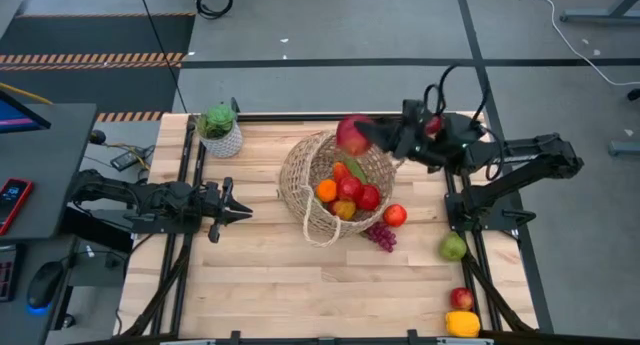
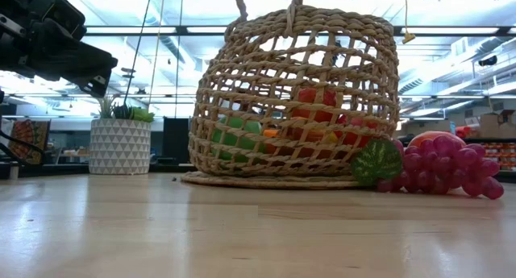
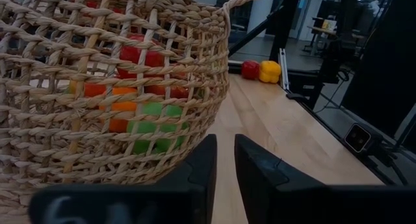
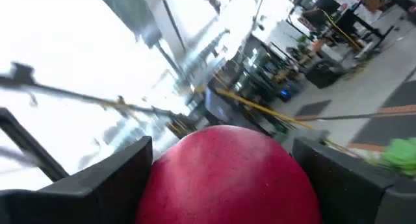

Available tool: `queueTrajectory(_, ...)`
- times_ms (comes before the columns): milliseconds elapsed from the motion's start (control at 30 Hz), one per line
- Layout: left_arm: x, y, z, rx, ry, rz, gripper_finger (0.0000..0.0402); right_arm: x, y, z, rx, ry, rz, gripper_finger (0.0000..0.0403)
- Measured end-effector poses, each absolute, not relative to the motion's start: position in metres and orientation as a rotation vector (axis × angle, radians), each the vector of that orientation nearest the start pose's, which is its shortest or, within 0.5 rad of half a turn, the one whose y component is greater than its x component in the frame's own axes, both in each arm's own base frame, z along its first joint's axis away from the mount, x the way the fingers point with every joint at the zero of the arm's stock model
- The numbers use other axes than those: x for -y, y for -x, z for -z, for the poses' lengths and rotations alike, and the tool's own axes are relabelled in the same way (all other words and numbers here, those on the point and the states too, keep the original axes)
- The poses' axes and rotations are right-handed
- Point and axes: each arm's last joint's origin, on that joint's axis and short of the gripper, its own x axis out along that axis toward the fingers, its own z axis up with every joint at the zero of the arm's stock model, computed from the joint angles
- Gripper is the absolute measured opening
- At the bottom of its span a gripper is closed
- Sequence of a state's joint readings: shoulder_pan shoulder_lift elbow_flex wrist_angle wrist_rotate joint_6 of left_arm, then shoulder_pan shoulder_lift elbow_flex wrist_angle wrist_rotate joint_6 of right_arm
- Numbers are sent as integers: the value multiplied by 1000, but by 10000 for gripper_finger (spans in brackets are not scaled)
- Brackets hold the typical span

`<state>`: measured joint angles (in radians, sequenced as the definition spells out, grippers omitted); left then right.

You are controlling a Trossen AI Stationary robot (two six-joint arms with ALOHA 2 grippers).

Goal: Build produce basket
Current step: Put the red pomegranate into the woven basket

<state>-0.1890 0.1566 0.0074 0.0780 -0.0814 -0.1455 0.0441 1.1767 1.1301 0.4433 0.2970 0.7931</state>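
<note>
The right claw (image 1: 372, 137) is gripping a red apple (image 1: 353, 134) in wide-spread fingers above the far rim of the basket (image 1: 300, 175), which is holding red, orange and green produce (image 1: 350, 192) mid-tabletop (image 1: 260, 275), while the left claw (image 1: 243, 213) is waiting slightly open beside it, grapes (image 1: 381, 236) lying just outside.

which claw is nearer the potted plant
Left. The left claw sits slightly open just below the potted plant; the right claw, holding a red apple, is beyond the basket.

The left gripper (image 1: 240, 213) is held still above the table with fingers slightly open. The right gripper (image 1: 362, 135) is raised, its fingers spread wide.
</note>
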Motion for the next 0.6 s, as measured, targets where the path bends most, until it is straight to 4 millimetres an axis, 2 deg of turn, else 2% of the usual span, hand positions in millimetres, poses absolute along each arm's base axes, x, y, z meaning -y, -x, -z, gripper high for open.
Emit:
queueTrajectory(167, 18, -105, -161, -78, 136, 103, 56, 6, -250, -441, 587, -958, 43, 365)
queueTrajectory(333, 18, -105, -161, -78, 136, 102, 60, 10, -247, -446, 678, -1009, 75, 365)
queueTrajectory(600, 18, -105, -161, -78, 136, 102, 61, 15, -246, -447, 699, -950, 110, 365)
